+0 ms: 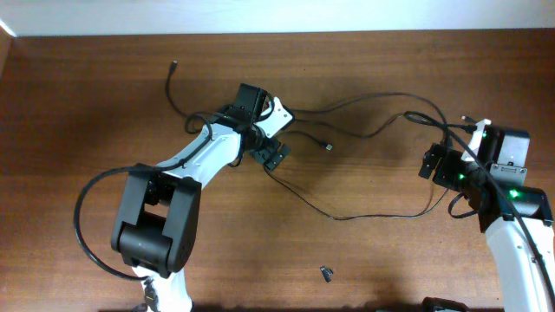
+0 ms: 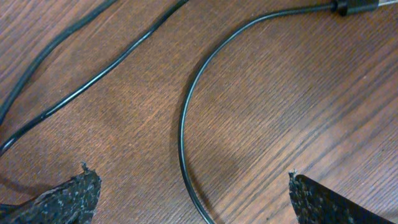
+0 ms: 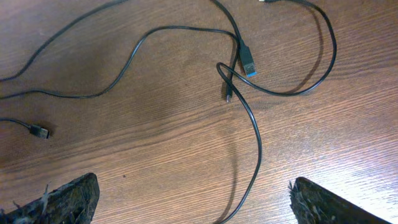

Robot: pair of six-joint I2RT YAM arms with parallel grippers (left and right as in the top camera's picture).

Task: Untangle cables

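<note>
Hovering over cables [image 3: 259, 152], left claw [image 2: 188, 175] and right claw [image 3: 193, 182] are released, empty.
Next, I judge: pinch the strand [image 2: 181, 124] under the left claw and pull it clear.

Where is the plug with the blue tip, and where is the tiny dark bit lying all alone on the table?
Blue-tipped plug [image 3: 247, 61]: right wrist view, on the middle of its body.
Tiny dark piece [image 1: 327, 274]: overhead view, on its middle.

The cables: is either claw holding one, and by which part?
Neither. The left gripper and right gripper both hang open above the cables, which lie loose on the table.
</note>
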